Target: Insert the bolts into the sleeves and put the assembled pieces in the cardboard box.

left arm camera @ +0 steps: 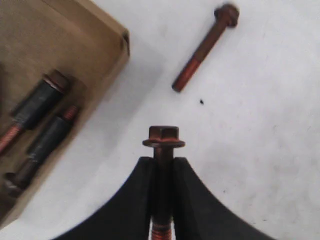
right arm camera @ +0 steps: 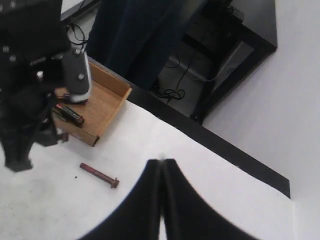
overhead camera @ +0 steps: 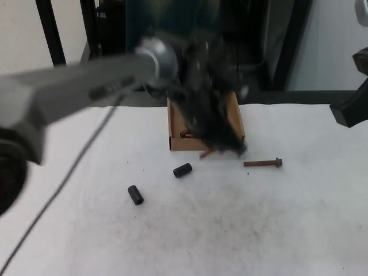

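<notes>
At the near right corner of the open brown cardboard box (overhead camera: 172,123) (left arm camera: 50,30) (right arm camera: 117,85), the left hand (overhead camera: 221,144) (left arm camera: 163,162) is clamped on a rust-brown hex-head metal bolt (left arm camera: 163,137). Its two black fingers (left arm camera: 135,195) squeeze the shank, w/ the head sticking out past the tips. The hand hangs over the white-covered bench (overhead camera: 259,230), just beside the box wall, not over the inside.

Inside the box lie two assembled pieces, side by side: one black sleeve w/ its bolt through it (left arm camera: 37,102), and a second just beside it (left arm camera: 47,135).

Right of the box and a bit nearer, a loose rust-brown bolt (overhead camera: 263,163) (left arm camera: 205,47) (right arm camera: 100,175) lies flat on the bench, apart from the box.

Near-left of the box are two loose short black cylindrical sleeves: one close to the box's near wall (overhead camera: 183,170), the other further left and nearer (overhead camera: 135,195), both on their sides.

The right hand (right arm camera: 162,165) is over the right side of the bench, well apart from the box, fingers pressed together w/ nothing between them.
</notes>
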